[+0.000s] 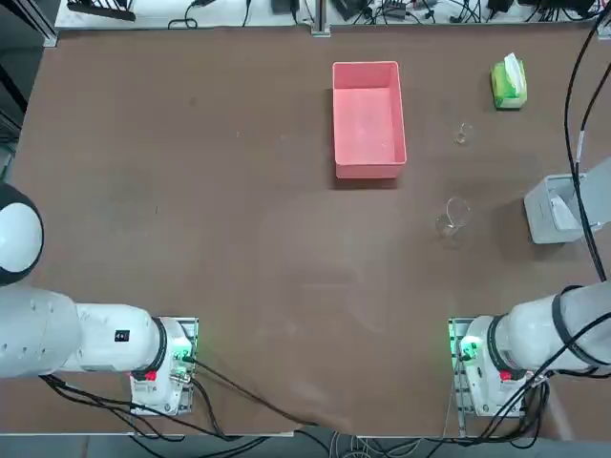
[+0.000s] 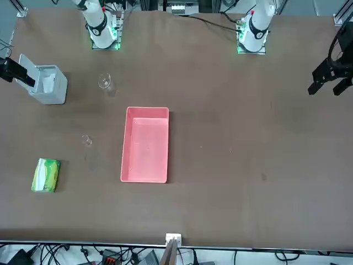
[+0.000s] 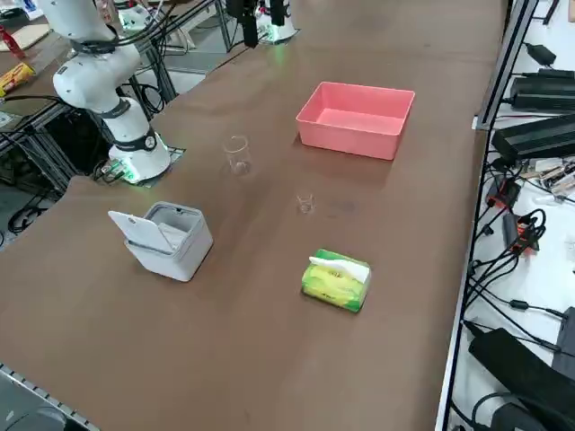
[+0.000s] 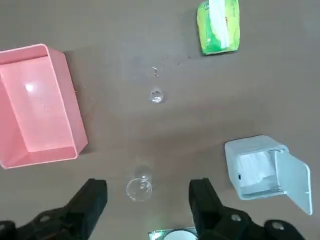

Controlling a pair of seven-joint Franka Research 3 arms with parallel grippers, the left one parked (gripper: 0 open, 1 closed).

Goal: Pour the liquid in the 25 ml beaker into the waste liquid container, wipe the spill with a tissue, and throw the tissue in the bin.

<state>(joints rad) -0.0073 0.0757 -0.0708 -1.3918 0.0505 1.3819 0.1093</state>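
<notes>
Glassware first: the tiny clear glass 25 ml beaker (image 4: 156, 95) stands upright on the brown table (image 1: 191, 191), apart from everything else, between the rectangular pink plastic waste liquid container (image 1: 368, 119) and the green tissue pack (image 1: 509, 83). In the right side view the small beaker (image 3: 305, 204) sits in open tabletop, with the tray (image 3: 356, 118) beyond it and the pack (image 3: 337, 280) nearer the camera. A larger clear glass beaker (image 1: 454, 218) stands nearer the robot's side, also upright and alone. The small pale grey-white square bin (image 3: 168, 239) rests by the table's right edge with its flap lid hanging open; something white shows inside it, too unclear to name. A white sheet pokes from the top of the green pack. The right gripper (image 4: 148, 200) hangs high above the table, over the larger beaker, its two black fingers (image 4: 91, 199) spread wide apart and holding nothing.
</notes>
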